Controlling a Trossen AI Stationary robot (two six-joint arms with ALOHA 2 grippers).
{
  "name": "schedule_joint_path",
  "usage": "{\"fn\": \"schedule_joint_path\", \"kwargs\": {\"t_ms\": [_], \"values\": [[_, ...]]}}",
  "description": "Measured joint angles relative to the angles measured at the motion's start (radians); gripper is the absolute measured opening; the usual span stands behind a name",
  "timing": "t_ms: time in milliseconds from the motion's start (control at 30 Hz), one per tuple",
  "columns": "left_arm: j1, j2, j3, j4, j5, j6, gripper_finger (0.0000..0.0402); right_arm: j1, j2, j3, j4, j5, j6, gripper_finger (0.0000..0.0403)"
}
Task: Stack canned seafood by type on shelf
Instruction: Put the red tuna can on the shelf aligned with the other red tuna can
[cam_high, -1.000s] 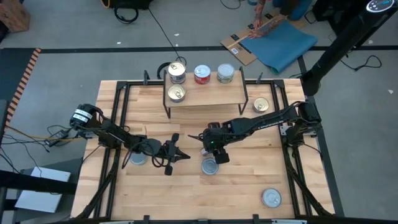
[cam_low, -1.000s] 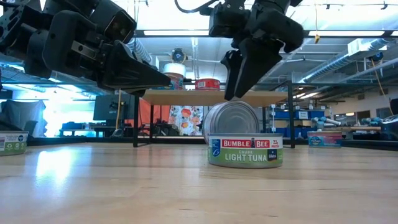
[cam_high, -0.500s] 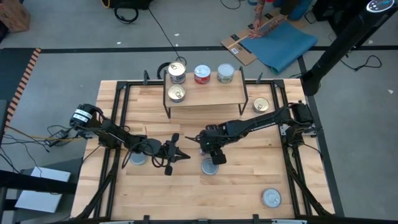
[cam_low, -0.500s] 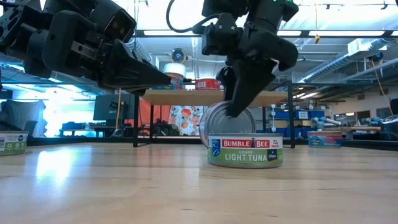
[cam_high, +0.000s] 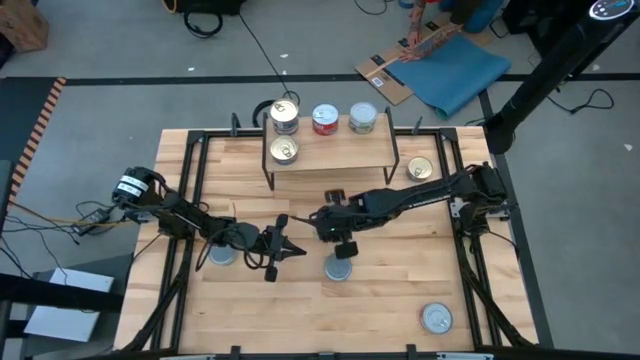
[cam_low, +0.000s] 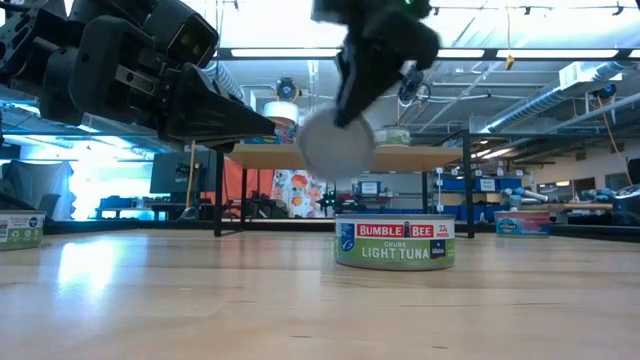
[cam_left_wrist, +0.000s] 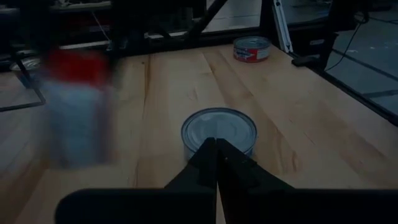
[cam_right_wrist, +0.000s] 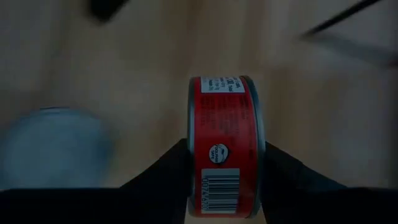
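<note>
Tabletop: light-wood plank table (cam_high: 400, 300) in a black frame; both arms reach in from the two sides.
Room: grey floor around the table in the high view, with a blue mat (cam_high: 462, 72) and flat cardboard (cam_high: 392, 68) on the far side; the low view looks into a large hall with ceiling lights and shelving behind.
Shelf: small raised wood shelf (cam_high: 335, 152) on black wire legs, at the far middle of the table.
On shelf: a gold-topped tin (cam_high: 285, 151) at the near left, a stacked pair with a gold top (cam_high: 284, 116) behind it, a red-label tin (cam_high: 324, 119) in the middle, a silver-topped tin (cam_high: 362, 118) to the right.
Loose tins: a gold-topped tin on the table (cam_high: 421, 169) right of the shelf; a Bumble Bee light tuna tin (cam_low: 395, 242) near the table's middle; a silver tin (cam_high: 436, 319) at the near right; a tin (cam_high: 220, 256) beside the left arm.
Right gripper: right gripper (cam_right_wrist: 225, 155) is clamped on a red-label tin (cam_right_wrist: 225, 143), held on edge between both fingers, lifted clear of the table just in front of the shelf.
Left gripper: left gripper (cam_left_wrist: 216, 144) hangs over the table's left middle, fingers pressed together, nothing in them.
</note>
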Motion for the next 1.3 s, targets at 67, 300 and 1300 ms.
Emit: {"fn": "schedule_joint_path", "kwargs": {"t_ms": [67,300,1300], "values": [[0.0,0.0,0.0,0.0,0.0,0.0,0.0006,0.006,0.0,0.051,-0.015,0.145,-0.064,0.0148],[0.0,0.0,0.0,-0.001,0.0,0.002,0.0006,-0.04,-0.001,0.119,0.088,0.494,-0.324,0.0148],[-0.001,0.0,0.0,-0.001,0.0,0.002,0.0006,-0.32,0.001,0.066,0.134,0.332,-0.42,0.0273]]}}
